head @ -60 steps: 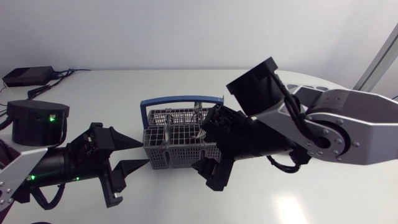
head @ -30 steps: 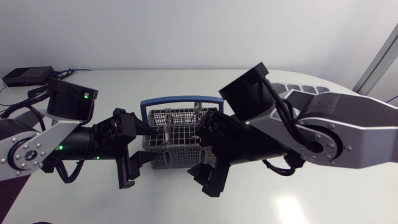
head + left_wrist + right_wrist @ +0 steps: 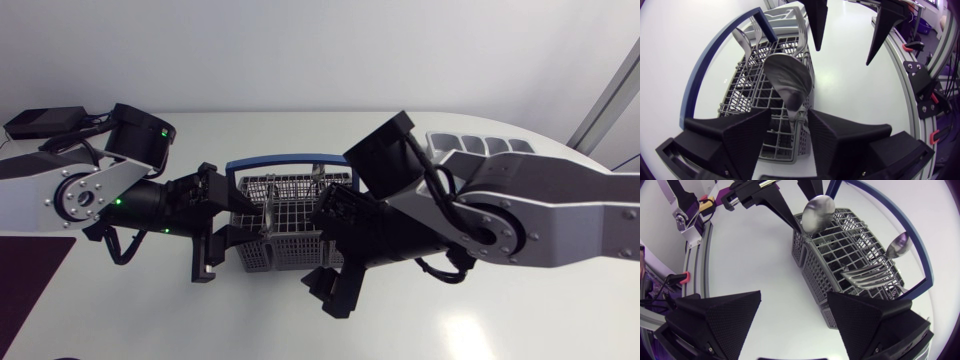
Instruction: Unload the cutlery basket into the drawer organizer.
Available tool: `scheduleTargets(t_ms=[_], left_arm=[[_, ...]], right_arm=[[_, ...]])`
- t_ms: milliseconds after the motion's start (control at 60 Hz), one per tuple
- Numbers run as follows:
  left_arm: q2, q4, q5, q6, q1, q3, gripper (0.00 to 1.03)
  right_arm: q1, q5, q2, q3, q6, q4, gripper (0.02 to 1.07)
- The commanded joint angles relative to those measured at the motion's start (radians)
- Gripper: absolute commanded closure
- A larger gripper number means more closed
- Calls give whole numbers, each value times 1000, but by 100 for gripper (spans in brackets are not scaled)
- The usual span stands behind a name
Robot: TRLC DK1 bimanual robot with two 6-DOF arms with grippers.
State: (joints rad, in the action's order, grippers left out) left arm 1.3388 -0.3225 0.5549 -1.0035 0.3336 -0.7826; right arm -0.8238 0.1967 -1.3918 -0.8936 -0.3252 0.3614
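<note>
Since a second ago, the left gripper (image 3: 789, 114) has reached the basket (image 3: 742, 97), jaws spread astride a spoon (image 3: 789, 80). It looks light, stiff and slippery, so pinch its neck. The right gripper (image 3: 794, 297) is spread too.

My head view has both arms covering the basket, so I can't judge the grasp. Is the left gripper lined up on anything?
Observer: Yes. The left wrist view shows a spoon standing bowl up between the left gripper and its open fingers.
Operator: Clamped yet?
Observer: No. There is a gap between one finger and the handle.
Operator: And on the right?
Observer: The right gripper is open by a corner of the cutlery basket. Forks and a second spoon sit in the basket ahead of it.
</note>
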Motion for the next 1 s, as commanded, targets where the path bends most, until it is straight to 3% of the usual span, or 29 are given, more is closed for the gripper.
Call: scheduleTargets(t_ms=[0,150,417,983], left_arm=[[34,-13,22,-41,-8,-37,40],[59,-12,33,-47,-5,-47,46],[92,-7,39,-60,8,-58,81],[42,-10,82,-24,-8,-40,83]], right_arm=[[-5,1,-23,-22,-17,-13,11],[-5,1,-27,-25,-17,-15,11],[-3,1,-30,-22,-17,-13,11],[-5,1,-23,-25,-17,-7,11]])
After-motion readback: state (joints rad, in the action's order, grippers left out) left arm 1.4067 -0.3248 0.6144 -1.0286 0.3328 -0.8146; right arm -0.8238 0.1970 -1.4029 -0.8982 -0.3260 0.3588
